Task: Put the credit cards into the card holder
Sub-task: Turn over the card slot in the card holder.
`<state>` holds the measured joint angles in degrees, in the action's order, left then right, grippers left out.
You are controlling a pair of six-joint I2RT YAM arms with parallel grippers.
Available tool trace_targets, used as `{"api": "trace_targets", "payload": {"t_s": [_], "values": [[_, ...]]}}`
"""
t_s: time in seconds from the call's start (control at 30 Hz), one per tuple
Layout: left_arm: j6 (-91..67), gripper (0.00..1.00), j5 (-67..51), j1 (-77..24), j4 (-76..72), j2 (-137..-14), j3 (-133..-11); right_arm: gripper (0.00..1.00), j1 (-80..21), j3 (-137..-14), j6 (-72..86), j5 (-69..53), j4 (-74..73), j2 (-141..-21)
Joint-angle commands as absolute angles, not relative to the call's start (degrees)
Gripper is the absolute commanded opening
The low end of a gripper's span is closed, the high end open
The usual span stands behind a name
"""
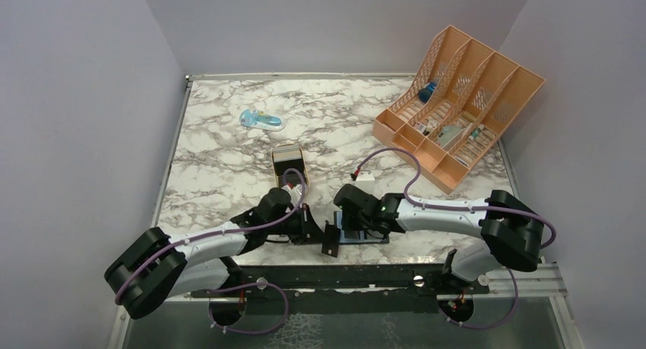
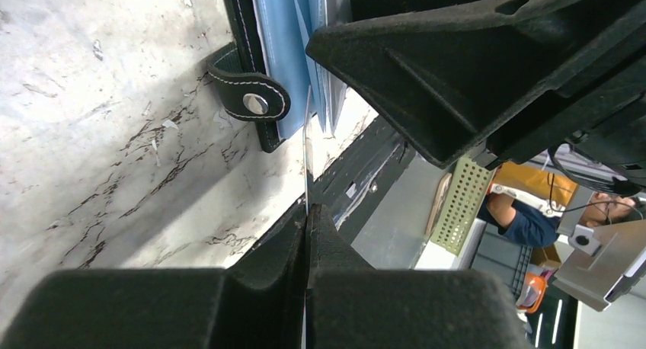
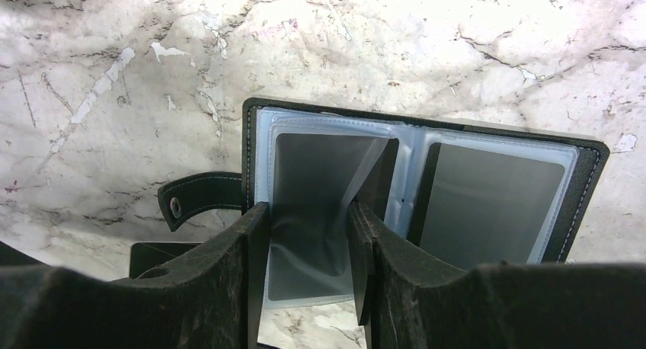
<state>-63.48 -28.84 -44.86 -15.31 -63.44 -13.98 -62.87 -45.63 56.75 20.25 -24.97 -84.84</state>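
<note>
Left wrist: left hand (image 2: 308,209) pinches a credit card (image 2: 306,147) (edge-on) near card holder (image 2: 272,56).

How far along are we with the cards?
Done: the card holder lies open. In hand: the left gripper pinches one credit card edge-on beside it; the right gripper straddles a clear sleeve. Remaining: slotting that card, plus any in the gold tin. No filled sleeve is clearly visible.
</note>
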Motion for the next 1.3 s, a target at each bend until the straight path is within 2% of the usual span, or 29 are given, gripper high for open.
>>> {"api": "trace_targets", "payload": {"t_s": [0.0, 1.27], "values": [[-63.4, 0.0, -30.6, -46.0, -19.9, -65.2, -14.5, 0.41, -62.4, -45.1, 57.3, 20.4, -23.1, -83.5], [-61.8, 0.0, -32.6, -48.3, -21.4, -67.4, -12.9, 0.41, -62.5, -44.6, 57.0, 20.4, -22.7, -83.6]]}}
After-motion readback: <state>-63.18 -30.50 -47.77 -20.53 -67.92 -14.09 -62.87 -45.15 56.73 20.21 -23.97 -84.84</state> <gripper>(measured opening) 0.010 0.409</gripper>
